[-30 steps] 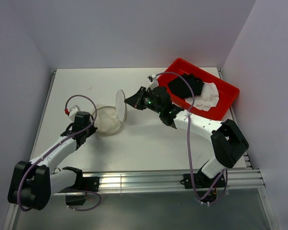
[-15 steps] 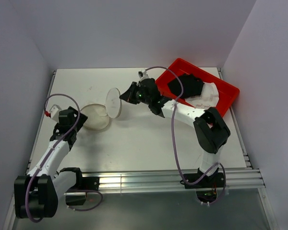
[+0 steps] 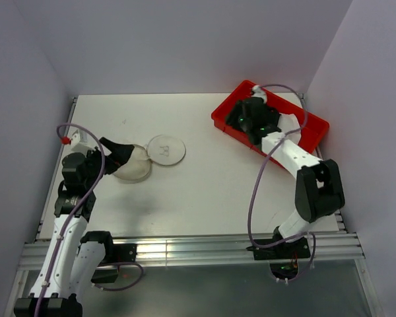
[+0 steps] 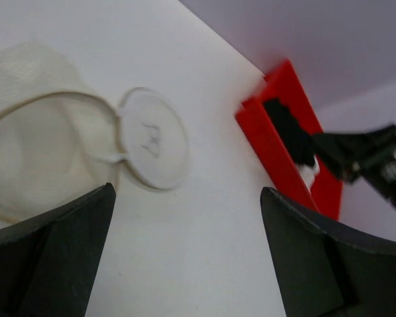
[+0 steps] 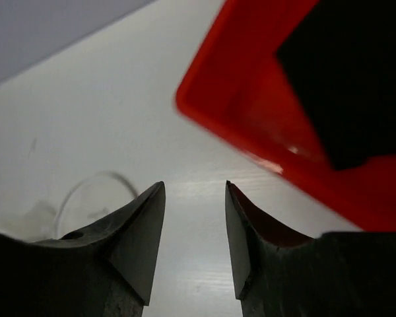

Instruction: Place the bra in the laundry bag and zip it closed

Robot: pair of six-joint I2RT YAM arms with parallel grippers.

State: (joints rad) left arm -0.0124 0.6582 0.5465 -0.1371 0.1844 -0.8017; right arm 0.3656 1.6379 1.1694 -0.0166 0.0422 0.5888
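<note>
The laundry bag (image 3: 136, 166) lies collapsed on the table, its mouth open and its round lid (image 3: 165, 150) flat on the table beside it. In the left wrist view the bag (image 4: 33, 152) and lid (image 4: 155, 148) lie just ahead of my left gripper (image 4: 186, 191). That gripper (image 3: 122, 155) stands wide open at the bag's left edge, holding nothing. The bra (image 3: 294, 124) shows as white fabric in the red tray (image 3: 317, 135), partly hidden by my right arm. My right gripper (image 3: 233, 121) hovers over the tray's left end. It (image 5: 193, 185) is partly open and empty.
A black cloth (image 5: 343, 79) lies in the red tray (image 5: 251, 112) beside the bra; it also shows in the left wrist view as a black cloth (image 4: 287, 129). Grey walls enclose the table at the back and on both sides.
Both grippers have opened and let go of the bag. The upright lid dropped flat onto the table. My left arm rose; my right arm swung right to the tray.
</note>
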